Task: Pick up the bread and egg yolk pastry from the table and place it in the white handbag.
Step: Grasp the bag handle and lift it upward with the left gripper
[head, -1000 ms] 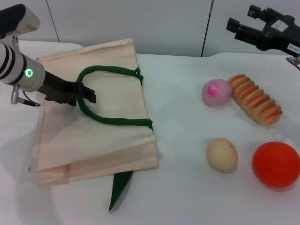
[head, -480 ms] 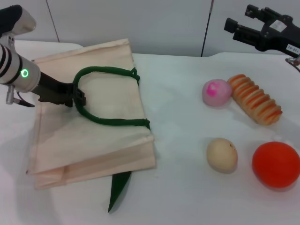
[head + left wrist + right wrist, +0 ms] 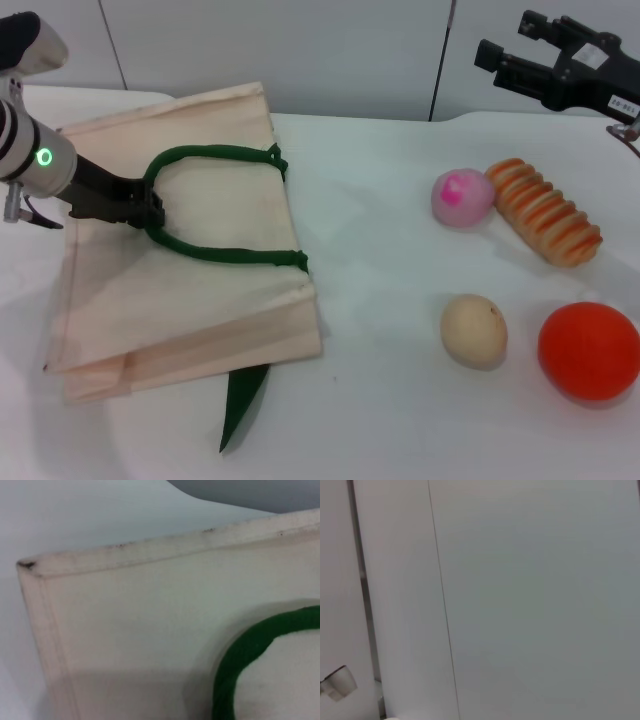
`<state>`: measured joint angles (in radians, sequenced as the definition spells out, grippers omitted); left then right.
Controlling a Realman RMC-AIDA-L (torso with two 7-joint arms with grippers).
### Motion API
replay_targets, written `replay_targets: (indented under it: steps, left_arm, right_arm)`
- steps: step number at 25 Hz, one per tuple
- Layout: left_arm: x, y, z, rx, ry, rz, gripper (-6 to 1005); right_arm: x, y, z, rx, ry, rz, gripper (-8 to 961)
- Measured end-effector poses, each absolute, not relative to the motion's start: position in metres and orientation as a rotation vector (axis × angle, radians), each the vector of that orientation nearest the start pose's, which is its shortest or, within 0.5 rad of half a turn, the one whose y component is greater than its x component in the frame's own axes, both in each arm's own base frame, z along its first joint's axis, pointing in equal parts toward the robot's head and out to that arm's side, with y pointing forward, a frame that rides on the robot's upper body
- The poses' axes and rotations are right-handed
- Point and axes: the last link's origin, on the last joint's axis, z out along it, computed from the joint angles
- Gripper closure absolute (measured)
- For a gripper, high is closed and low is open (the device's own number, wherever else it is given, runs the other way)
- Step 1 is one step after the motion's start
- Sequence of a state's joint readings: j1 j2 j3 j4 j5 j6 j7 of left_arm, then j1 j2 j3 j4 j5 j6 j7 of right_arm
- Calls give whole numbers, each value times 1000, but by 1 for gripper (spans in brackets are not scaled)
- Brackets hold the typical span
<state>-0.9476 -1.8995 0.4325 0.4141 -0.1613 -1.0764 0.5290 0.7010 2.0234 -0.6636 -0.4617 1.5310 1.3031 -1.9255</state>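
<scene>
The left gripper (image 3: 150, 208) is closing on the green strap handle (image 3: 215, 253) of the white handbag (image 3: 190, 300), which lies flat at the table's left. The right gripper (image 3: 500, 58) hangs high at the far right, fingers apart — the nearer arm to the food. Below it the bread (image 3: 543, 211) runs diagonally; the egg yolk pastry (image 3: 474, 331) sits nearer the front. The bag's mouth cannot be made out — the wrist views add nothing.

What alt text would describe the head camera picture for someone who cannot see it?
The left tool is closing on the green handle of the white handbag lying flat on the table. Bread, egg yolk pastry, pink ball and orange ball lie opposite; the right tool is raised.
</scene>
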Motion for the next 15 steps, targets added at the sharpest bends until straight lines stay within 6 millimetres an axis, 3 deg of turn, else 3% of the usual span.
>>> replay_targets:
  steps: [15]
  left_arm:
    - [-296,439,42,-1938,-1610,94,848]
  right_arm:
    - [224,408,28,-2332,506,949,72]
